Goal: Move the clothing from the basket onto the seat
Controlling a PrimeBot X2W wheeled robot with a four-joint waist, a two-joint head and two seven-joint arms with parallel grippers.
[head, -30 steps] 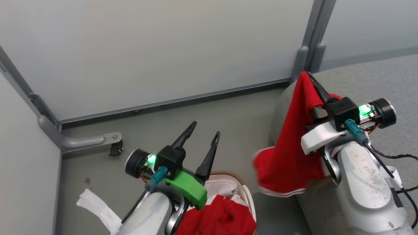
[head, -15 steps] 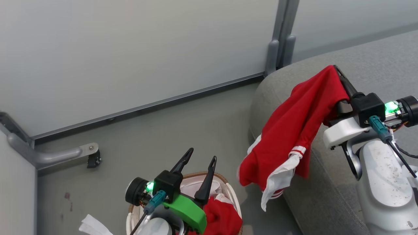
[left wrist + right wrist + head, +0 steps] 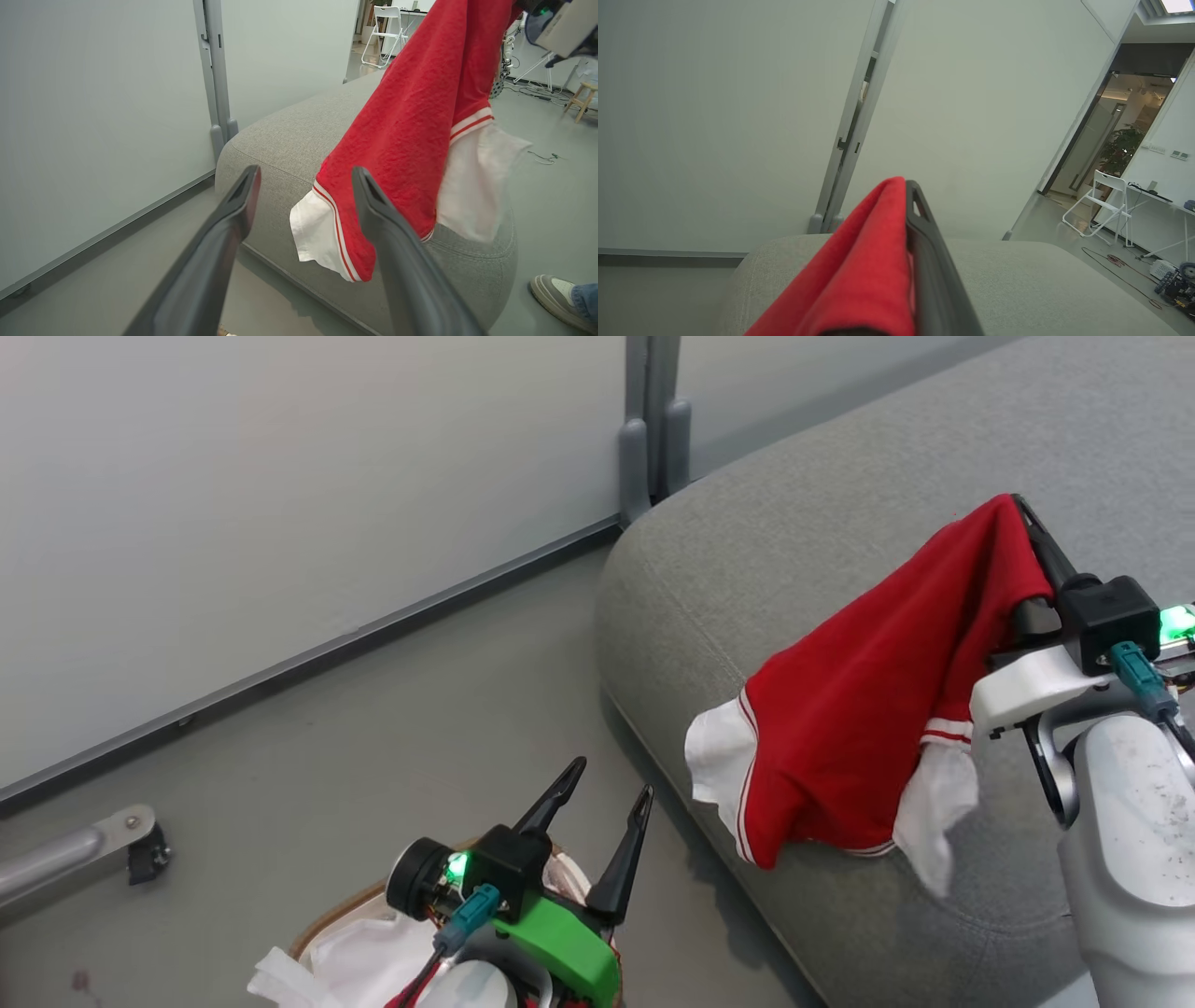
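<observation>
One piece of the clothing, a red garment [image 3: 868,709] with white stripes and white trim, hangs from my right gripper [image 3: 1019,511], which is shut on its top fold. It dangles over the front left part of the grey seat [image 3: 747,551], its lower edge touching or nearly touching the cushion. The left wrist view shows the garment [image 3: 411,116] above the seat [image 3: 280,135]. The right wrist view has the red fabric [image 3: 873,270] pinched at my right gripper [image 3: 906,189]. My left gripper [image 3: 611,779] stands open and empty above the basket [image 3: 322,919], whose white liner [image 3: 364,961] shows.
A pale partition wall with a grey post [image 3: 653,429] runs behind the seat, and its metal foot [image 3: 84,849] rests on the floor at left. A person's shoe [image 3: 556,294] stands by the seat's right side. A white folding chair [image 3: 387,23] and a wooden stool [image 3: 581,98] stand beyond.
The head camera has swung right, bringing more of the seat into view. My right gripper has carried the red garment from the seat's edge to over the cushion. The left gripper stays open.
</observation>
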